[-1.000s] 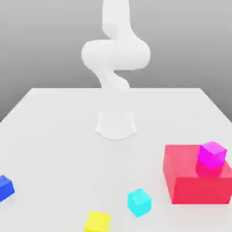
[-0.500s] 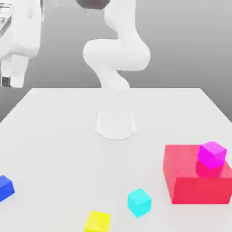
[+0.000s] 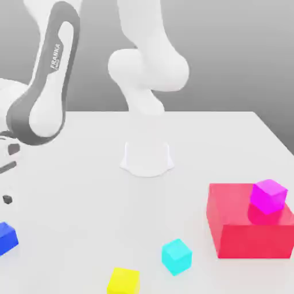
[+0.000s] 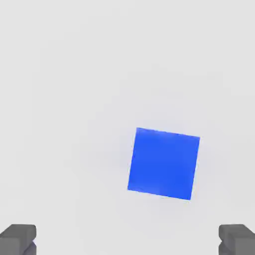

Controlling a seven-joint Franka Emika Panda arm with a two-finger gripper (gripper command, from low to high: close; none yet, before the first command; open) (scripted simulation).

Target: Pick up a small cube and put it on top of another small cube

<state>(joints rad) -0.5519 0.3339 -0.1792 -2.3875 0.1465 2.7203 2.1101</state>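
"White tabletop (image 3: 189,138), grey backdrop. Where's the blue cube (image 3: 7,239)?"
"On the table, exterior view's left edge, gripper (image 4: 127,240) above, fingers spread wide, nothing pinched."
"Yellow cube (image 3: 124,281)?"
"Nr front, then cyan (image 3: 177,256); magenta (image 3: 269,196) atop red block (image 3: 250,227), exterior view's R."

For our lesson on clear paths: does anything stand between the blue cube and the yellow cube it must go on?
Nothing visible stands between the blue cube and yellow cube; the cyan cube sits beyond.
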